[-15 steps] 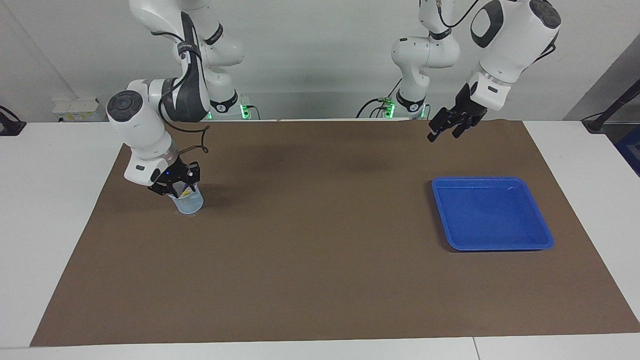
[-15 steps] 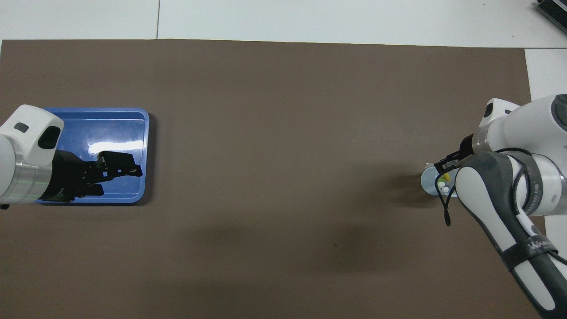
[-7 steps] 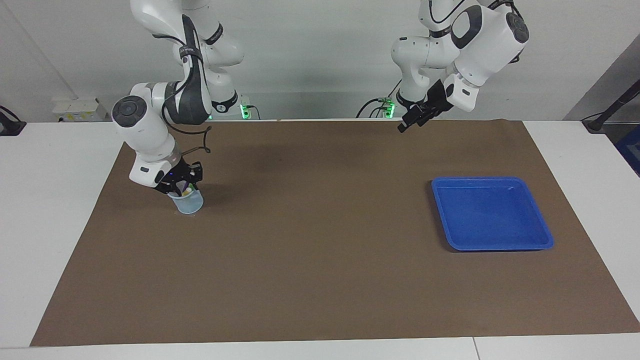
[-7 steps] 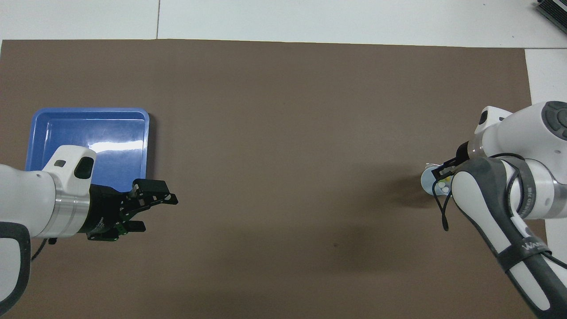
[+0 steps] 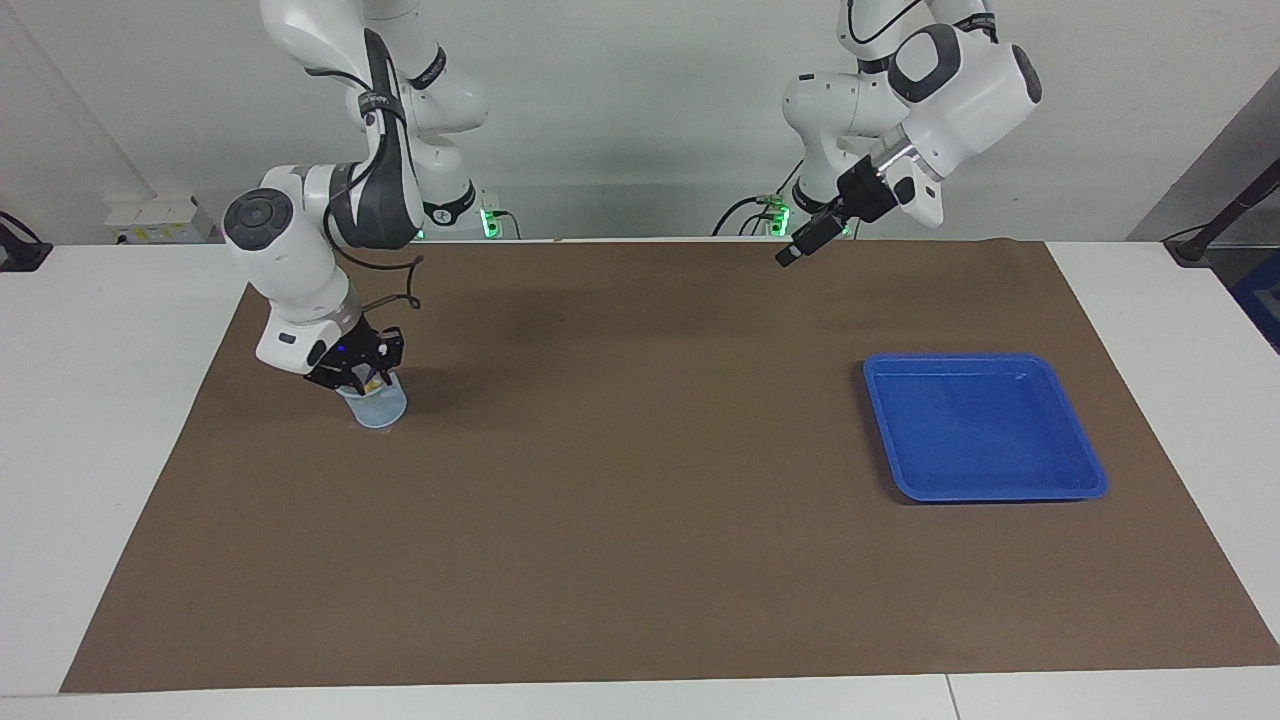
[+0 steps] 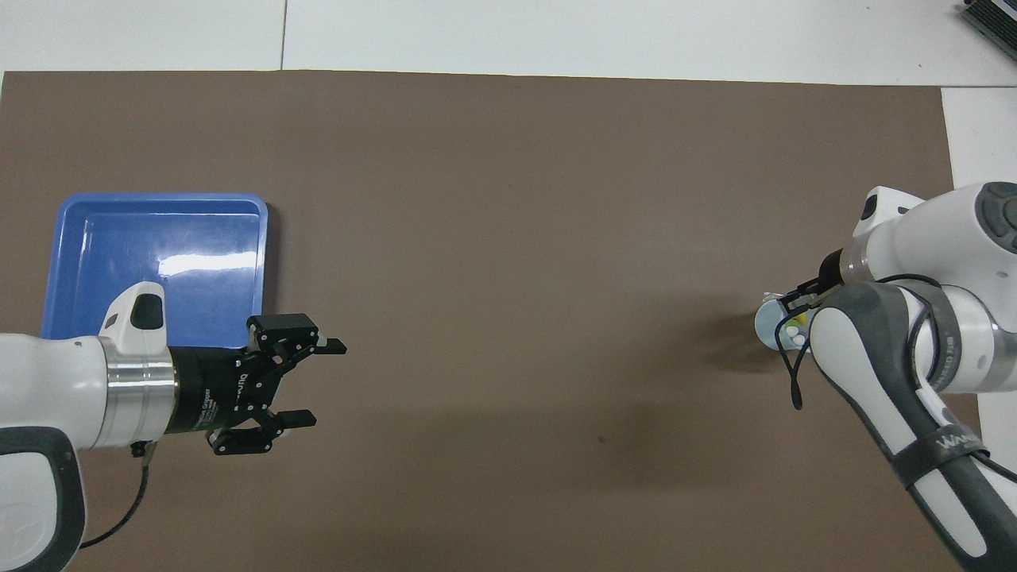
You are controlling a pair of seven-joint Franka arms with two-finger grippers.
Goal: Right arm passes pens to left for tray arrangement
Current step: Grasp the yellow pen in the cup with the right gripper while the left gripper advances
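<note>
The blue tray [image 5: 985, 425] lies empty at the left arm's end of the mat; it also shows in the overhead view [image 6: 159, 238]. The pens [image 6: 797, 326] stand in a pale-blue cup [image 5: 380, 408] at the right arm's end; only a bit of yellow and whitish tips show. My right gripper [image 5: 358, 375] is down at the cup's mouth, among the pens. My left gripper [image 6: 318, 383] is open and empty, raised in the air beside the tray, pointing toward the table's middle; the facing view shows it high up [image 5: 800, 245].
A brown mat [image 5: 640, 520] covers most of the white table [image 5: 90, 420]. The cup [image 6: 769, 327] is the only other thing on the mat.
My left gripper has swung off the tray toward the table's middle and turned to a slant, fingers spread. My right gripper has stayed at the cup, shifting only slightly.
</note>
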